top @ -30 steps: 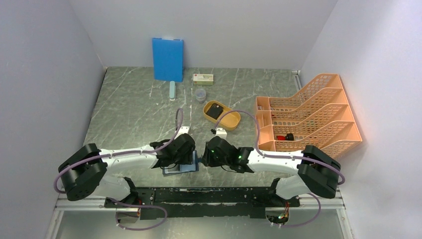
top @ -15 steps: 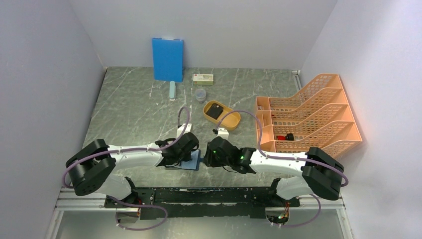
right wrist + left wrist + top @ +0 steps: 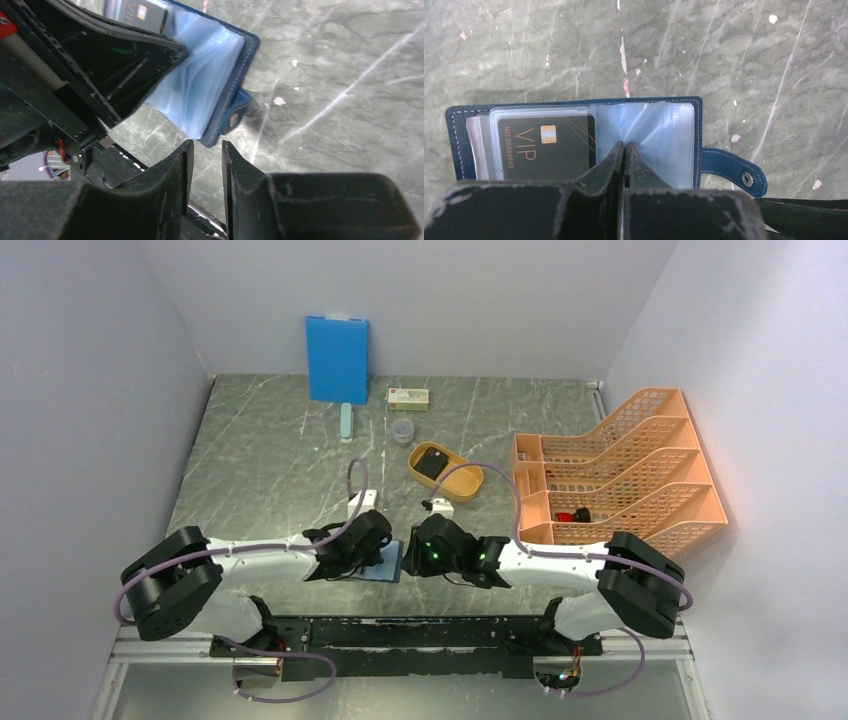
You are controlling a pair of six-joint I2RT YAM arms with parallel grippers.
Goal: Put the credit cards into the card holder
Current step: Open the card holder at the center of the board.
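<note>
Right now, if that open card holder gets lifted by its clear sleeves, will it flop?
Probably: the clear sleeves crease and fan, so look floppy. The thin stitched cover would likely sag. The VIP card might slide from its glossy pocket.

A grey-green marbled worktop (image 3: 270,470), veined with white, sits boxed in by plain pale walls (image 3: 450,300) at its back, left and right edges, under soft, even light.

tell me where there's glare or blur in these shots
left wrist: VIP card sharp, mild sheen on the clear sleeves; right wrist: card holder slightly soft, right gripper dark and underlit; top external: even light, no glare on the table
</note>
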